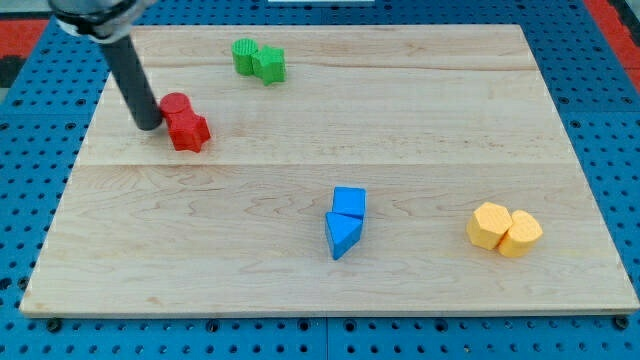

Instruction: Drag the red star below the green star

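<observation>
- Red blocks sit at the view's upper left: a red cylinder (175,104) touching a red star (189,131) just below it.
- My tip (149,126) rests against the cylinder's left side — no jaws on me, only a rod, so nothing is held.
- Green star (268,64) lies near the view's top, touching a green cylinder (244,54), well apart from the red pair.
- Risk, I judge: pushing from here moves the cylinder first — the star may spin off sideways or the cylinder travel along.
- Overshooting upward could knock the green star.
</observation>
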Controlling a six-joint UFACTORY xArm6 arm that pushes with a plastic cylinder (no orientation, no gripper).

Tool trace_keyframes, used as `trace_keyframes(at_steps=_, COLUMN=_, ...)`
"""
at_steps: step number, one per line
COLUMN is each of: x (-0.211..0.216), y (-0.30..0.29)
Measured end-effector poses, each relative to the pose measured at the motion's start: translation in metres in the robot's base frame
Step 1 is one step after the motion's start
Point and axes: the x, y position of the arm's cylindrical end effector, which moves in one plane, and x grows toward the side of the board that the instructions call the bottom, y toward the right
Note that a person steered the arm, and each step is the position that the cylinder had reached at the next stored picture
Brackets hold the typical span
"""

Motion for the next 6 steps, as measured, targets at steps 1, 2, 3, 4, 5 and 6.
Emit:
trace_keyframes(at_steps=1, x=0.011, y=0.042)
trace_keyframes(at_steps=2, x=0.026, y=0.018)
trace_keyframes(at_steps=3, x=0.038, y=0.041)
trace_keyframes(at_steps=4, x=0.008, y=0.093)
trace_keyframes(at_steps=5, x=-0.004, y=0.093)
trace_keyframes(at_steps=6, x=-0.018, y=0.096)
